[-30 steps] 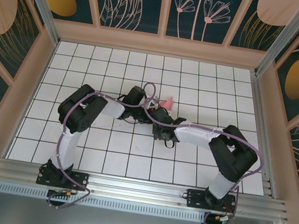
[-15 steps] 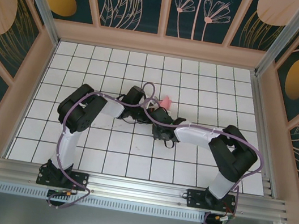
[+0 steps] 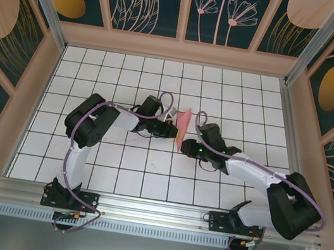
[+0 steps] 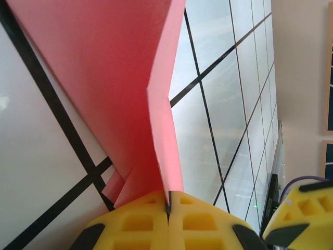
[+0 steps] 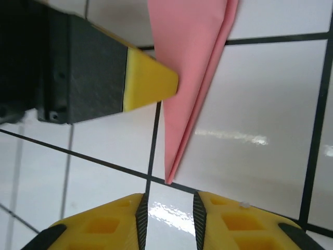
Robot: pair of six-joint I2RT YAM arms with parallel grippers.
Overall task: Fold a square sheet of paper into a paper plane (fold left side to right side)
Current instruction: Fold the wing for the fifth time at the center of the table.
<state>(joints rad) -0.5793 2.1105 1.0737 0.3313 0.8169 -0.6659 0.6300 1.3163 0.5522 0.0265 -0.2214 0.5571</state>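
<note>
White grid floor (image 3: 113,180) (glossy), floral walls (image 3: 155,1) around.

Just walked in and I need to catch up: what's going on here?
The left gripper is shut on a folded salmon-pink paper plane at the middle of the white grid table. The right gripper sits just off the plane's sharp tip, with its jaws slightly apart and nothing between them.

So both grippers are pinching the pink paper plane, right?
Not both. The left gripper pinches the paper plane, but the right gripper is open, the plane's tip just short of its jaws, as the right wrist view shows.
</note>
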